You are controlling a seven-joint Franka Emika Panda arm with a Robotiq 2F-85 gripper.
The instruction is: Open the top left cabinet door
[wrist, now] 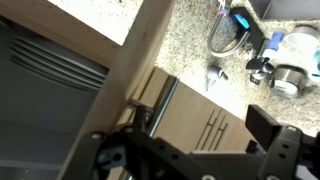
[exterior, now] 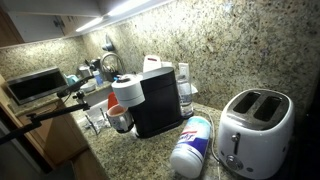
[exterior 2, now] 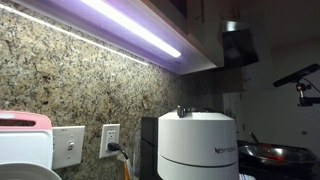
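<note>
Target was the top left cabinet door (exterior: 45, 22), a flat, pale whitish-grey panel. In an exterior view it sat high above the far left corner of the counter (exterior: 140, 158), over the toaster oven (exterior: 35, 85). It appeared flush and shut, though the light there was dim. A brown wooden panel (exterior: 8, 32) bordered it on the left, and a lit light strip (exterior: 130, 10) ran under the cabinets to its right. Below, the granite wall (exterior: 210, 50) met the counter's back edge. Along that edge, from the left corner toward the right, stood a black-and-white coffee maker (exterior: 160, 100). A white toaster (exterior: 255, 132) stood near the right edge. A wipes canister (exterior: 192, 145) lay on its side between the coffee maker and the toaster, closer to the front edge. In an exterior view a wall outlet (exterior 2: 110, 140) with a plug in it was set in the granite, just beside a white appliance (exterior 2: 198, 145), and a dark pan (exterior 2: 275, 155) lay beyond. The gripper (wrist: 185, 152) showed only in the wrist view, at the bottom of the frame. Its fingers (wrist: 282, 148) were spread wide with nothing between them. It hung out past the counter's front edge, looking down on wooden drawer fronts (wrist: 200, 125). I could not tell how far it was from the door.
</note>
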